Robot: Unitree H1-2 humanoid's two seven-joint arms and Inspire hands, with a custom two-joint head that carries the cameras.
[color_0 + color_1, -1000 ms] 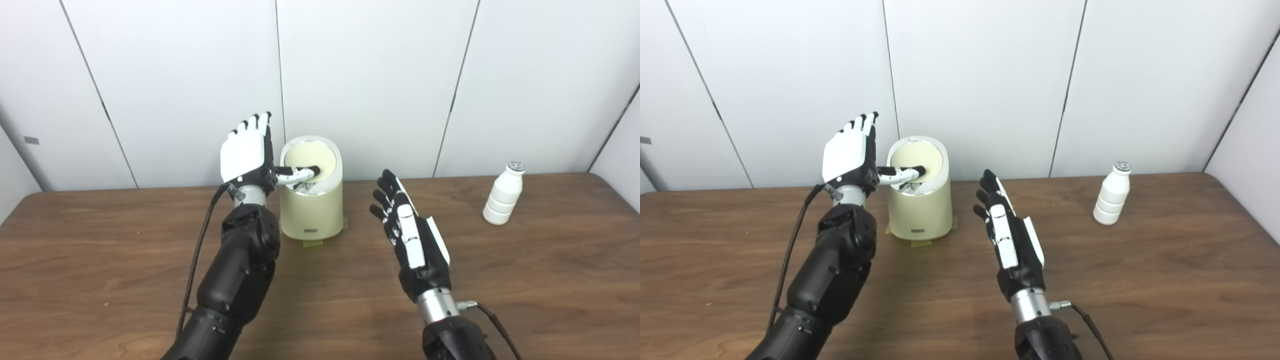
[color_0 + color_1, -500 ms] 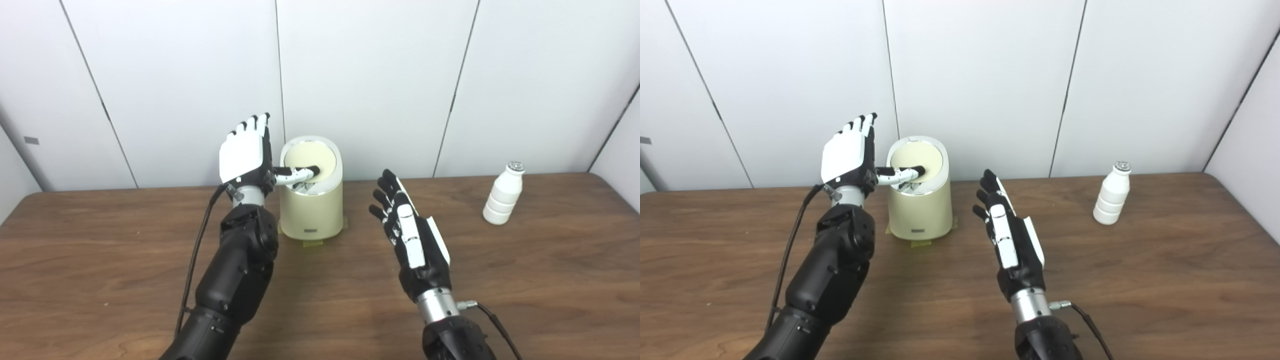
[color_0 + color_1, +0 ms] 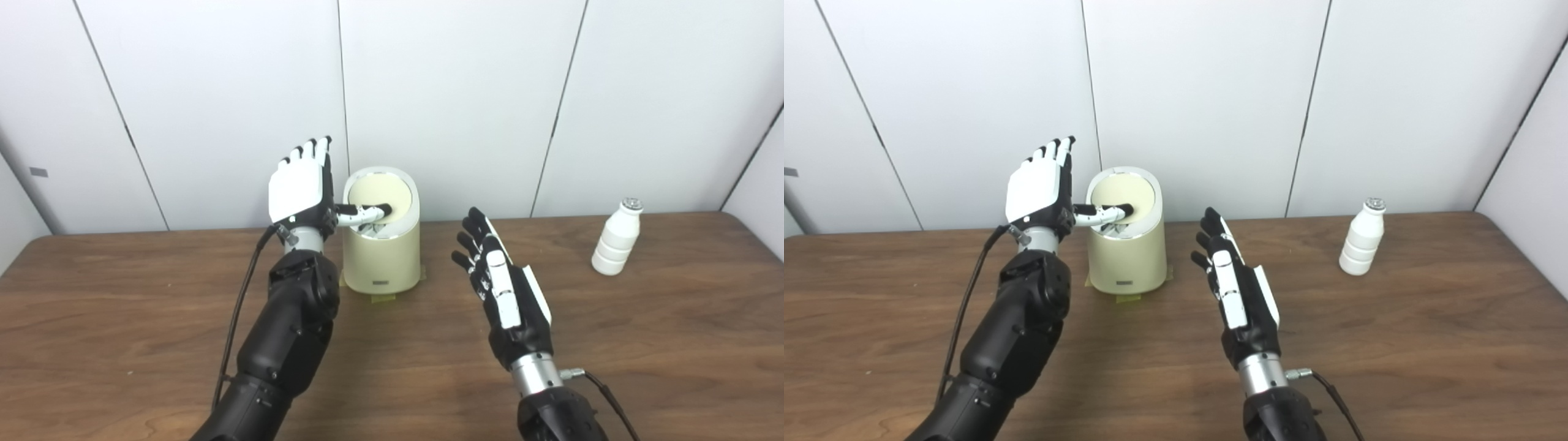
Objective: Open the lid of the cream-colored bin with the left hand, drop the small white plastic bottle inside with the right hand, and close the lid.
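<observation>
Lid shut on cream-coloured cylindrical plastic bin [image 3: 382, 257], thumb of flat open left hand [image 3: 298, 190] over it; right hand [image 3: 503, 293] open, empty; small white ribbed plastic bottle [image 3: 616, 246] untouched near worktop's far right corner.

A table [image 3: 122, 318] runs across the foreground, with a panelled wall [image 3: 453, 92] standing behind its far edge. A bin [image 3: 381, 245] stands on the table near the far edge, left of centre. Its lid [image 3: 380, 195] sits on top, tilted toward the viewer. The left hand [image 3: 300, 193] is raised just left of the bin, its thumb reaching right across the lid. The right hand [image 3: 502, 288] hovers over the table to the right of the bin and nearer the viewer, fingers spread and pointing away. A bottle [image 3: 615, 245] stands upright on the table far to the right, well apart from the right hand and the bin.
</observation>
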